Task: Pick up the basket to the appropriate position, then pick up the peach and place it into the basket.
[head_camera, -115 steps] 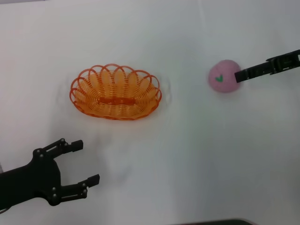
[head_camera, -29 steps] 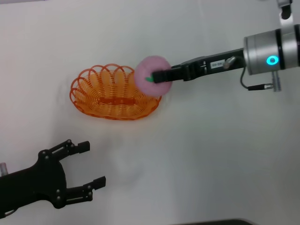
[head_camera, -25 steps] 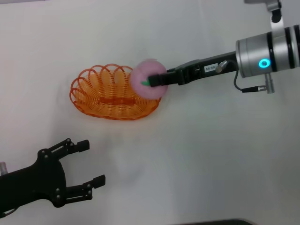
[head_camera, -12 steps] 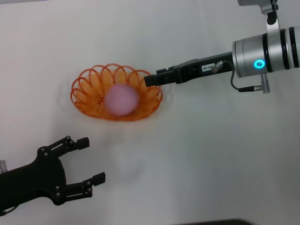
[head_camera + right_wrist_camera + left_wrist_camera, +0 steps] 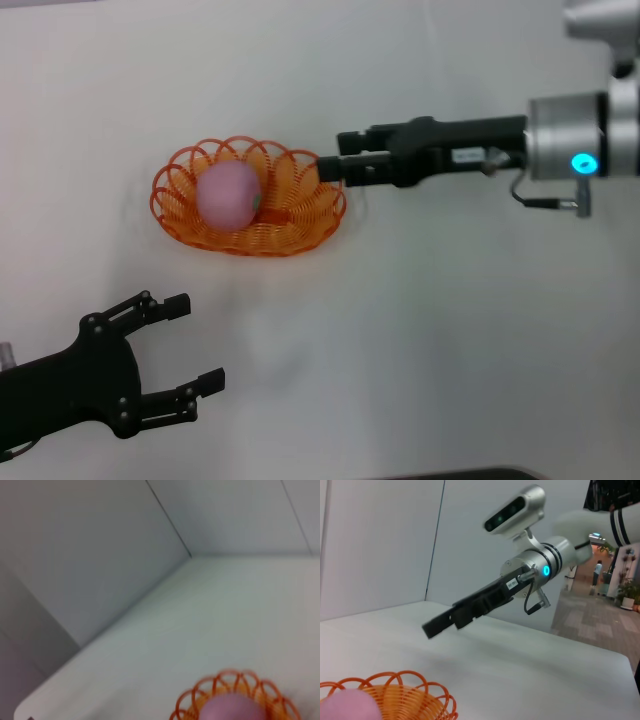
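Tabletop [image 5: 420,330], plain white, filled my head view. The right arm's black gripper [image 5: 331,166] reached in from the upper right, its fingers parted with nothing between them, tips just above the right rim of the oval orange looped-wire basket [image 5: 300,195] at centre left. The left arm's black gripper [image 5: 195,340] sat at lower left, fingers spread wide and holding nothing. The round matte pink peach [image 5: 227,194] lay inside the basket's left half.

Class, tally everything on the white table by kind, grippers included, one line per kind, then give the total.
Baskets: 1, the orange basket
Peaches: 1, the pink peach inside it
Grippers: 2, left gripper open, right gripper open
Total: 4
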`<state>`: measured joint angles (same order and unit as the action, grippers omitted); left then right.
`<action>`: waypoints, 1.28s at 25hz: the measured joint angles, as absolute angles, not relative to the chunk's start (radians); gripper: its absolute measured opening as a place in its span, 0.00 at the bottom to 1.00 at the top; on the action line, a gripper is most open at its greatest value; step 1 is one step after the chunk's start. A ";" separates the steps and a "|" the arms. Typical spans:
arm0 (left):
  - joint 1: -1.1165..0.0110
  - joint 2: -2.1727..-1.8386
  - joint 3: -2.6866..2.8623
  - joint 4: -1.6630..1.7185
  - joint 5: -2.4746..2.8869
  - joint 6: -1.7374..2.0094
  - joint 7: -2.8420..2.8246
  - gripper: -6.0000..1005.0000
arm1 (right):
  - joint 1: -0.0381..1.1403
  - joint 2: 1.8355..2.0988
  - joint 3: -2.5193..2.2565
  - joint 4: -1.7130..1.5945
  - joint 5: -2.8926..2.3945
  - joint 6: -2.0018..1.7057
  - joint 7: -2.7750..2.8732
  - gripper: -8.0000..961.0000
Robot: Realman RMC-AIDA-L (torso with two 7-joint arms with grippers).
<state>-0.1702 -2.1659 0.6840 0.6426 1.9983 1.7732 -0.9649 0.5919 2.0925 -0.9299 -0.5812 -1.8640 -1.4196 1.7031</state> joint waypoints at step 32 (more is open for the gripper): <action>-0.180 -2.164 0.608 0.549 2.005 1.746 -0.956 0.90 | 0.240 2.089 -0.842 -0.478 -1.754 -1.543 0.859 0.75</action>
<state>-0.1804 -2.1637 0.6085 0.5487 2.0051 1.7460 -0.9564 0.2398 2.0892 -0.8423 -0.4777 -1.7535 -1.5425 0.8585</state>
